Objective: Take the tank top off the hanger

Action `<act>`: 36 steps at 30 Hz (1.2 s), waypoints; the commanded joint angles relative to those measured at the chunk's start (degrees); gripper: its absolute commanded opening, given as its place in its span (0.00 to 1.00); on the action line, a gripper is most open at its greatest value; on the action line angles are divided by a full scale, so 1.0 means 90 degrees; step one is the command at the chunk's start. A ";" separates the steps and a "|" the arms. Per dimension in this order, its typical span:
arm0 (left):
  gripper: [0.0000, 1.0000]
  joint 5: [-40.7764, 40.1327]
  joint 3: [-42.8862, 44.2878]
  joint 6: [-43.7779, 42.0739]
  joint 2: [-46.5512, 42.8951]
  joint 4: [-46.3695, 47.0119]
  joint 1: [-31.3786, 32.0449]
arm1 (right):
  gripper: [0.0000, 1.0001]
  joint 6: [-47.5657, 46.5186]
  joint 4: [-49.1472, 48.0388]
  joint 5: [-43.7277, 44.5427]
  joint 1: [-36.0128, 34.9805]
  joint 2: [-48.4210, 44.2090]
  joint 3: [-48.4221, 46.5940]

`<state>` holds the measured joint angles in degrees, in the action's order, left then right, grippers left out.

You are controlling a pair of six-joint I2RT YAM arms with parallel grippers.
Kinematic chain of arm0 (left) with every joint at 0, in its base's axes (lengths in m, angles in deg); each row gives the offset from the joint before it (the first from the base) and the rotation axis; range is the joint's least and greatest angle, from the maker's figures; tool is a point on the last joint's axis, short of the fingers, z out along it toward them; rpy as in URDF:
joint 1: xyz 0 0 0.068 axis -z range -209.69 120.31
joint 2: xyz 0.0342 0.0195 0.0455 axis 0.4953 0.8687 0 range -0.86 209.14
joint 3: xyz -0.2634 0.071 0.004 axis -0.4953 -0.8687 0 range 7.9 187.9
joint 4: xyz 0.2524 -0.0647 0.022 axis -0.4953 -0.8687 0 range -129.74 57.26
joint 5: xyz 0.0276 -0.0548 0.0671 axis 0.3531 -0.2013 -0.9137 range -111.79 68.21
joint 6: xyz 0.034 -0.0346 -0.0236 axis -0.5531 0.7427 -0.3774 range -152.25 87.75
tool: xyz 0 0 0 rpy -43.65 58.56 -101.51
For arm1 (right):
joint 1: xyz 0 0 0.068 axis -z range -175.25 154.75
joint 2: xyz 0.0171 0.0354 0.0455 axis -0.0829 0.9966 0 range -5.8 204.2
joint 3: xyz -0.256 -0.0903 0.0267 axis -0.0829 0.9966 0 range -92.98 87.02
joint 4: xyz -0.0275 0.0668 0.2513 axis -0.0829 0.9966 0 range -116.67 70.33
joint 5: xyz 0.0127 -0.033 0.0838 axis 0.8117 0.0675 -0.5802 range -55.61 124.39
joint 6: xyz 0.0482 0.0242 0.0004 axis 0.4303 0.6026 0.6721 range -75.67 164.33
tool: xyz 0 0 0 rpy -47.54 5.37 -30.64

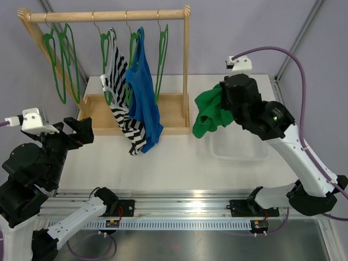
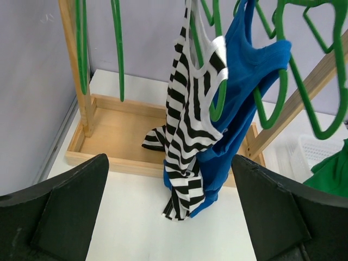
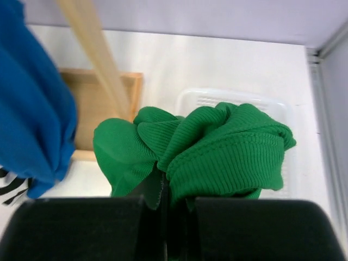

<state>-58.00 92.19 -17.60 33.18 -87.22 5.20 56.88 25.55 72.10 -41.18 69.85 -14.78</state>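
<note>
My right gripper (image 1: 220,106) is shut on a green ribbed tank top (image 1: 206,114), held bunched in the air just right of the wooden rack's right post (image 1: 186,70); in the right wrist view the green top (image 3: 217,149) hangs over a clear bin (image 3: 239,98). A black-and-white striped tank top (image 1: 120,100) and a blue tank top (image 1: 142,95) hang on green hangers on the rack's rail; both show in the left wrist view, the striped one (image 2: 190,125) and the blue one (image 2: 244,92). My left gripper (image 1: 81,130) is open and empty, left of the rack's base.
Several bare green hangers (image 1: 62,54) hang on the rail (image 1: 109,15). The rack's wooden tray base (image 1: 174,111) lies under the clothes. A clear plastic bin (image 1: 239,147) sits on the white table at the right, under my right arm.
</note>
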 commanded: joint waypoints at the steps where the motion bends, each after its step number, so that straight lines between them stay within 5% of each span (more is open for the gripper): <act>1: 0.99 0.0263 0.0516 -0.0222 0.0309 0.0282 0.0029 | 0.00 -0.0282 0.0544 0.0477 0.0511 -0.0106 -0.0427; 10: 0.99 0.0732 0.1824 -0.0447 0.1363 0.0438 0.0029 | 0.05 0.0196 -0.0127 -0.1015 0.2427 -0.0019 0.1602; 13: 0.99 0.0800 0.2391 -0.0563 0.1987 0.0399 0.0029 | 0.44 0.0382 -0.0343 -0.1231 0.2847 0.0293 0.2295; 14: 0.99 0.0829 0.2682 -0.0583 0.2318 0.0389 0.0029 | 0.63 0.0421 -0.0373 -0.1241 0.2886 0.0362 0.2365; 15: 0.99 0.0868 0.2820 -0.0593 0.2485 0.0341 0.0029 | 0.99 0.0479 -0.0354 -0.1106 0.2896 0.0421 0.2385; 23: 0.99 0.0722 0.3993 -0.0944 0.4048 0.0204 0.0019 | 1.00 0.0509 -0.0548 -0.1592 0.2897 -0.0407 0.2287; 33: 0.99 0.0995 0.4735 -0.1433 0.5552 0.0497 -0.0253 | 0.99 0.0675 -0.1369 -0.4792 0.2897 -0.1980 0.3010; 36: 0.89 0.1483 0.5388 -0.1375 0.6089 0.0215 -0.0663 | 0.97 0.0734 -0.1389 -0.5302 0.2887 -0.2195 0.3176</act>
<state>-48.75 135.32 -28.28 86.29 -86.26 1.88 62.26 15.65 34.53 -15.17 50.21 12.08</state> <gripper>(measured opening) 0.911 0.977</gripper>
